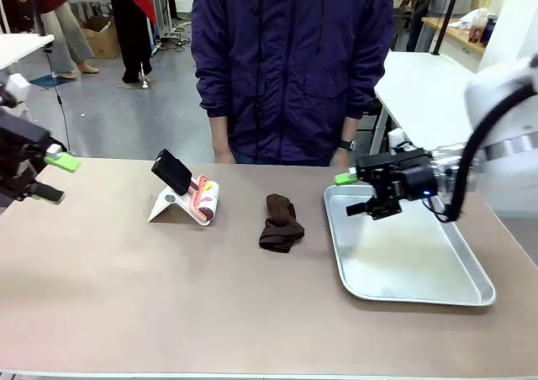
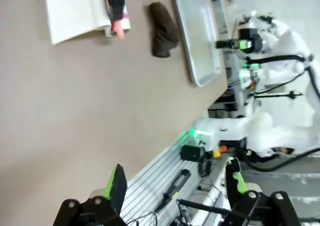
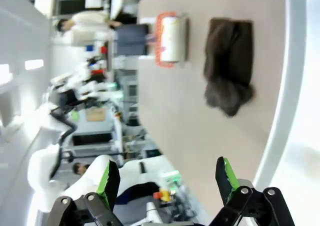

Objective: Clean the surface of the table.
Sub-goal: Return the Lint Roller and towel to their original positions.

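Observation:
The brownish-taupe table (image 1: 126, 287) spreads across the front view. A crumpled dark brown cloth (image 1: 282, 222) lies near its middle, also seen as the cloth (image 2: 162, 28) and the cloth (image 3: 230, 66) in the wrist views. My left gripper (image 1: 52, 176) hovers open at the table's far left edge, nothing between its fingers (image 2: 117, 186). My right gripper (image 1: 353, 193) hangs open above the far left corner of the silver tray (image 1: 403, 287), to the right of the cloth, its fingers (image 3: 225, 176) holding nothing.
A black brush (image 1: 172, 171) leans on a white stand (image 1: 164, 205) left of the cloth, with a rolled printed packet (image 1: 207, 200) beside it. A person in a dark jacket (image 1: 290, 60) stands at the far edge, hands hanging down. Bare tabletop lies along the near side.

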Robot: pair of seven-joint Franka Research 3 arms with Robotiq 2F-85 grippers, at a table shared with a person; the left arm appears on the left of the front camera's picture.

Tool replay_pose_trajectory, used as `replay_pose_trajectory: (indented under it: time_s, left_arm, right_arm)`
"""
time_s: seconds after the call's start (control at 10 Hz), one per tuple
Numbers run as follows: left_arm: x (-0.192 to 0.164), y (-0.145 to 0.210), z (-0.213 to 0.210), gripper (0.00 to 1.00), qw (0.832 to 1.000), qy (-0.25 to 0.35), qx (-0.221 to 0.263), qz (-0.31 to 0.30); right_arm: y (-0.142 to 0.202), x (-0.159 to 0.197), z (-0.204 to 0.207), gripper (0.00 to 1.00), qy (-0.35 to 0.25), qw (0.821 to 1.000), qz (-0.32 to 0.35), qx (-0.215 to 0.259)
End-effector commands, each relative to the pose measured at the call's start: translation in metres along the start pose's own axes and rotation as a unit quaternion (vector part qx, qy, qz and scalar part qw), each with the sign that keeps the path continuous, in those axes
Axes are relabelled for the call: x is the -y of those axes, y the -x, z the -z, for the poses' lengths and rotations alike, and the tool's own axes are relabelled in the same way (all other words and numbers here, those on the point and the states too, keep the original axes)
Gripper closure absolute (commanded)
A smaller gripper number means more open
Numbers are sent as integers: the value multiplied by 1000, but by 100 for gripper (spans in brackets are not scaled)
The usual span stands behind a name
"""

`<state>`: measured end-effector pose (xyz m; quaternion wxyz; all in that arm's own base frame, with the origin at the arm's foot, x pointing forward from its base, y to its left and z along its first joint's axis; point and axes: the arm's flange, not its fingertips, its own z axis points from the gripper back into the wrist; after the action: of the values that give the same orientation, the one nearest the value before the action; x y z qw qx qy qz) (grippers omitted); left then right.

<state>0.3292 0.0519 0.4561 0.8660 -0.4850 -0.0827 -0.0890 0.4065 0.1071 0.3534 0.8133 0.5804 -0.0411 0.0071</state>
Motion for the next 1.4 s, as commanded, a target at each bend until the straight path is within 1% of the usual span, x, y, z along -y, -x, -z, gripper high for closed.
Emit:
replay_pose_trajectory:
  time_s: [0.0, 0.1, 0.2, 0.3, 0.4, 0.5, 0.6, 0.7, 0.8, 0.9, 1.0, 1.3]
  left_arm:
    - [-32, 17, -27, 0, 995, 84, 49, 17]
    - [-47, 25, -37, 0, 990, 100, 96, 5]
    - [-61, 33, -44, 0, 986, 124, 109, 16]
    - [-75, 40, -52, 0, 980, 142, 140, 27]
    - [-92, 48, -59, 0, 974, 158, 158, 39]
    - [-104, 55, -66, 0, 969, 171, 169, 48]
    - [-112, 62, -73, 0, 964, 185, 183, 50]
    - [-118, 68, -78, 0, 959, 196, 199, 55]
    - [-122, 71, -82, 0, 956, 204, 204, 56]
    - [-121, 71, -82, 0, 957, 207, 193, 64]
    - [-117, 75, -74, 0, 962, 187, 195, 42]
    - [-117, 75, -74, 0, 962, 187, 195, 42]
  right_arm:
    - [34, 6, -42, 0, -78, 997, 14, 3]
    - [47, 10, -64, 0, -91, 996, 25, 8]
    - [61, 13, -88, 0, -109, 994, 18, 11]
    - [73, 15, -111, 0, -123, 991, 16, 41]
    - [85, 16, -136, 0, -143, 988, 4, 53]
    - [93, 20, -155, 0, -149, 985, 8, 87]
    - [100, 27, -169, 0, -152, 982, 11, 107]
    - [105, 36, -180, 0, -147, 979, 16, 139]
    - [107, 45, -185, 0, -144, 977, 8, 155]
    - [107, 51, -182, 0, -133, 979, 1, 155]
    - [55, 42, -218, 0, -151, 978, 23, 144]
    - [55, 42, -218, 0, -151, 978, 23, 144]
